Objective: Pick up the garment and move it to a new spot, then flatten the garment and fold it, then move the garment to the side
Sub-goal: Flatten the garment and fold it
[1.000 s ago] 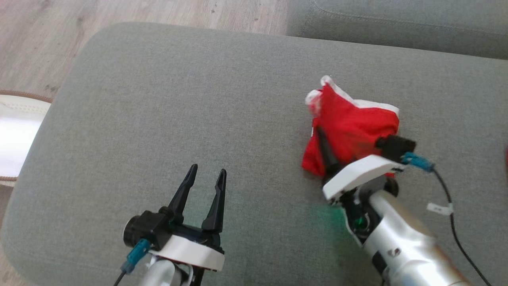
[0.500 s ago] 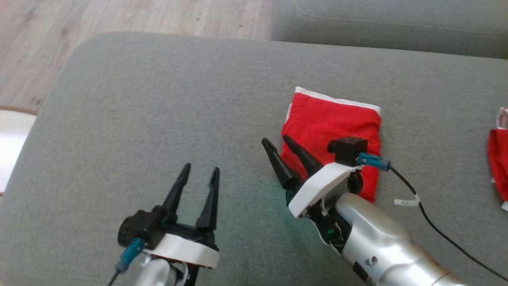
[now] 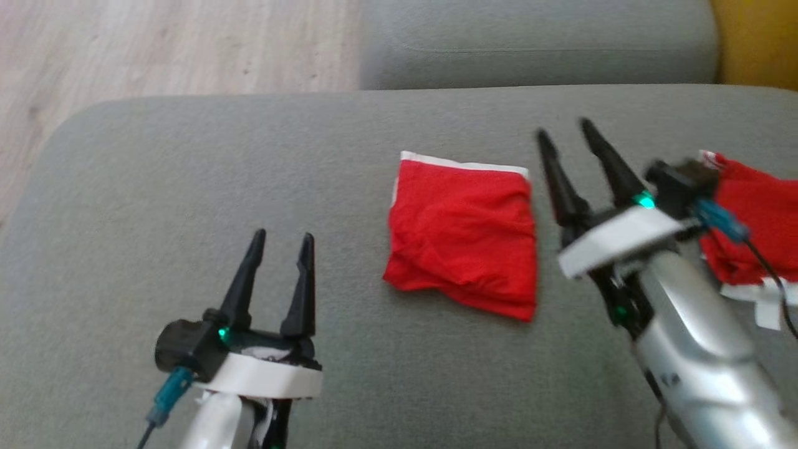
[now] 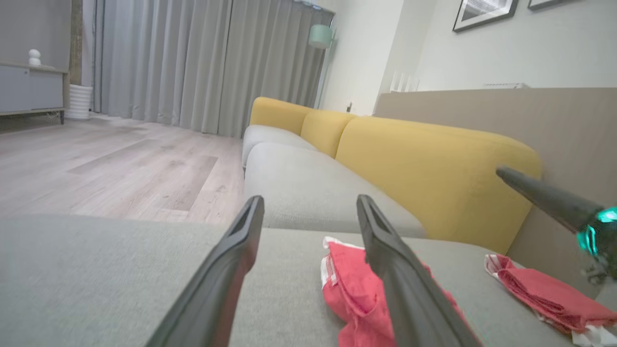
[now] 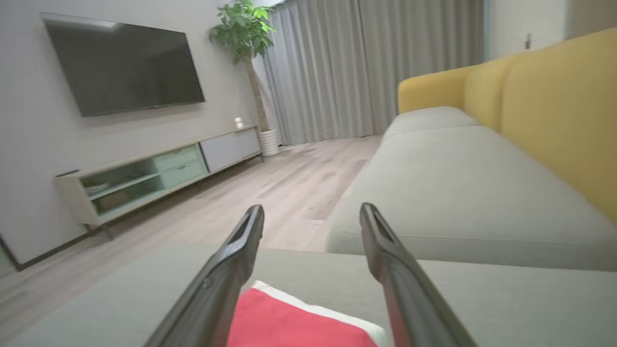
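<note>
The garment (image 3: 464, 234) is a red cloth with a white edge, folded into a rough square and lying flat on the grey cushion (image 3: 218, 162). It also lies low in the left wrist view (image 4: 354, 294) and the right wrist view (image 5: 294, 323). My right gripper (image 3: 564, 137) is open with nothing between its fingers, raised just right of the garment. My left gripper (image 3: 280, 236) is open and empty, well to the garment's left, near the cushion's front. In their own views the left gripper (image 4: 308, 200) and right gripper (image 5: 311, 207) both stand wide.
A second red and white cloth (image 3: 757, 231) lies at the right edge, partly behind my right arm, and in the left wrist view (image 4: 544, 294). A yellow backrest (image 4: 424, 164) lines the sofa. Wooden floor (image 3: 156, 50) lies beyond the cushion's far left edge.
My right gripper let go of the garment, which now lies flat and folded, and has lifted away to its right. The head camera has swung right. My left gripper stayed open.
</note>
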Controlling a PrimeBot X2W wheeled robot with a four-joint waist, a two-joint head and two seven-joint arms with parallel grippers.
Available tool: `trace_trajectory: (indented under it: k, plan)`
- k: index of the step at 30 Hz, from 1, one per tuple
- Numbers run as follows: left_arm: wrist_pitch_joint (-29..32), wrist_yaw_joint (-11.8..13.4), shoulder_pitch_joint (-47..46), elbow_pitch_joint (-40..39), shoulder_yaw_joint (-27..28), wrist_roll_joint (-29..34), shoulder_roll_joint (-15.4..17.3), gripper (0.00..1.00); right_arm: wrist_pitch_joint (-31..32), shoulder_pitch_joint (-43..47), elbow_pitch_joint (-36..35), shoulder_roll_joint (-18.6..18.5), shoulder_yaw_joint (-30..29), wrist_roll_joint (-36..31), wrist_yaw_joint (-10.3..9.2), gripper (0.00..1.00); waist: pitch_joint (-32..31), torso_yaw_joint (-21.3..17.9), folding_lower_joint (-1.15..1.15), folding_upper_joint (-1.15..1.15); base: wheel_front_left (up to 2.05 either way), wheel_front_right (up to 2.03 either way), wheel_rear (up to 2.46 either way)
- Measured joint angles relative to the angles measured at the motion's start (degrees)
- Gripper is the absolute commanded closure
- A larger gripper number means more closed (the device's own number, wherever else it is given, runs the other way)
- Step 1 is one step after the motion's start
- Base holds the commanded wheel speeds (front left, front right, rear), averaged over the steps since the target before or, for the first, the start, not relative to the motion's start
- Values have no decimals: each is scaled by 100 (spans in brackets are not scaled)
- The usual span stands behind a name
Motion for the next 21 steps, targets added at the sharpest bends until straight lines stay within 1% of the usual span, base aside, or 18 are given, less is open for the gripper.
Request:
trace_trajectory:
  k: [3,4,5,9,16,18,21]
  plan:
    - [0,1,0,-149,144,-3,0,0,0,593,-310,27,-658,-727,0,0,-36,-160,0,0,0,0,0]
    - [0,1,0,-149,144,-3,0,0,0,593,-310,27,-658,-727,0,0,-36,-160,0,0,0,0,0]
    - [-1,1,0,-203,186,-8,0,0,0,949,-543,127,-1009,-1139,0,0,-50,-259,0,0,0,0,0]
    - [0,0,13,-202,209,0,0,0,0,1462,-987,360,-1584,-1788,0,0,-58,-429,0,0,0,0,0]
    - [-1,-8,43,-112,207,-1,0,0,0,2225,-1500,669,-2494,-2353,0,0,-12,-528,0,0,0,0,0]
    - [-1,-10,60,38,205,76,0,0,0,2405,-1559,726,-2577,-2505,0,0,-1,-537,0,0,0,0,0]
    - [0,-16,123,78,211,65,0,0,0,2535,-1614,805,-2594,-2564,0,0,14,-555,0,0,0,0,0]
